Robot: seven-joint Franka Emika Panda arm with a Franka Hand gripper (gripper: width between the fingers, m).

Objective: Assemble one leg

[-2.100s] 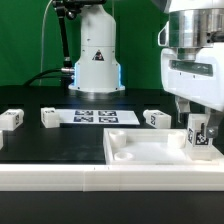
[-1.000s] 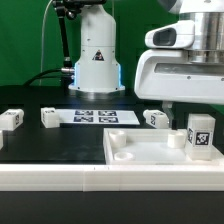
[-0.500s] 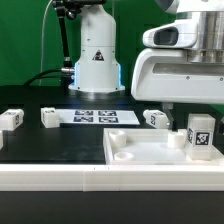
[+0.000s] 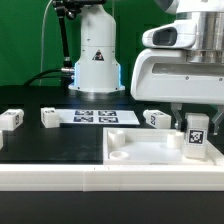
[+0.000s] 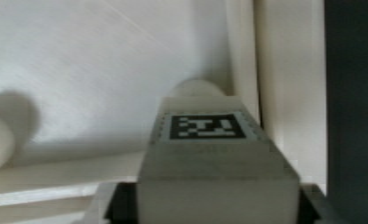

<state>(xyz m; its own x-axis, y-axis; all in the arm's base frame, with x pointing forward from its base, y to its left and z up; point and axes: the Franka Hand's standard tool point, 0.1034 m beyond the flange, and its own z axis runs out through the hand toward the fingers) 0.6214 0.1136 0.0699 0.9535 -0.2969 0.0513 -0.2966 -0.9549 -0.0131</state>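
My gripper (image 4: 194, 120) hangs at the exterior view's right, shut on a white leg (image 4: 197, 134). The leg's black-and-white tag faces the camera. It stands upright over the right end of the large white tabletop panel (image 4: 140, 152), by a round socket (image 4: 176, 139). Whether its foot touches the panel I cannot tell. In the wrist view the leg (image 5: 211, 150) fills the middle, its tag on top. The dark fingers (image 5: 124, 203) press on both its sides, with my gripper (image 5: 216, 206) around it. The white panel (image 5: 92, 70) lies behind it.
Four other white legs lie on the black table: two (image 4: 12, 119) at the far left, one (image 4: 50, 116) beside the marker board (image 4: 92, 117), one (image 4: 157, 118) behind the panel. A white robot base (image 4: 96, 55) stands at the back.
The big arm housing has come further into the exterior view's right. In the last half second the held leg has shifted slightly left and turned a little, so its tagged face points more squarely at the camera.
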